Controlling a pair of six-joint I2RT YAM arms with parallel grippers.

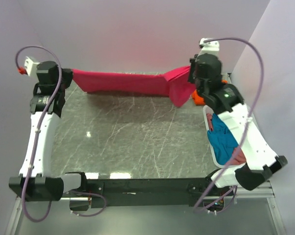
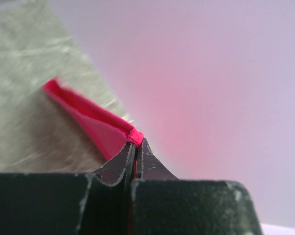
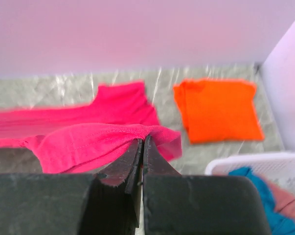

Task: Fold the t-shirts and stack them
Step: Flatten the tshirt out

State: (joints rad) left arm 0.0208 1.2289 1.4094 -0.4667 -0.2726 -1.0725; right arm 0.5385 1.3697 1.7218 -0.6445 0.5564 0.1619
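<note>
The crimson-magenta t-shirt (image 1: pixel 127 82) hangs stretched between both grippers along the far edge of the table. My left gripper (image 1: pixel 69 77) is shut on its left end, seen as a hem (image 2: pixel 134 135) pinched at the fingertips. My right gripper (image 1: pixel 192 73) is shut on its right end (image 3: pixel 103 139), with a flap of cloth drooping below it. A folded bright orange t-shirt (image 3: pixel 218 108) lies on the table at the far right, mostly hidden behind the right arm in the top view (image 1: pixel 198 99). Teal-blue (image 1: pixel 223 139) and dusty pink cloth lie in the basket.
A white plastic lattice basket (image 1: pixel 209 128) stands at the right edge under the right arm; its rim also shows in the right wrist view (image 3: pixel 250 161). Lavender walls close the far and right sides. The marbled tabletop (image 1: pixel 127 137) spreads in front of the shirt.
</note>
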